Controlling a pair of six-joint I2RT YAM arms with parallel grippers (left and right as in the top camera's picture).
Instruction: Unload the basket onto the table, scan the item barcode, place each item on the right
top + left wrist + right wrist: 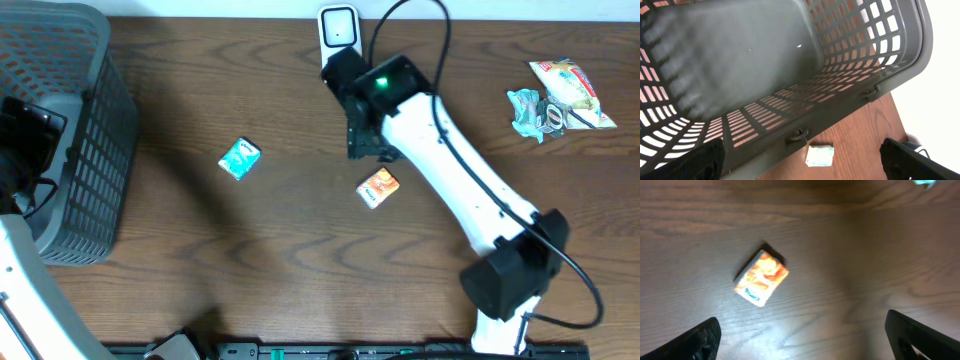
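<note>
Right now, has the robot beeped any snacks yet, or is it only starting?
Looks early. Done: nothing I can see; the basket is empty. In hand: nothing; the right gripper hangs open over the orange packet lying on the table, and the left gripper is open above the basket. Left: the orange packet and the teal packet both lie away from the scanner, so scanning seems yet to come.
</note>
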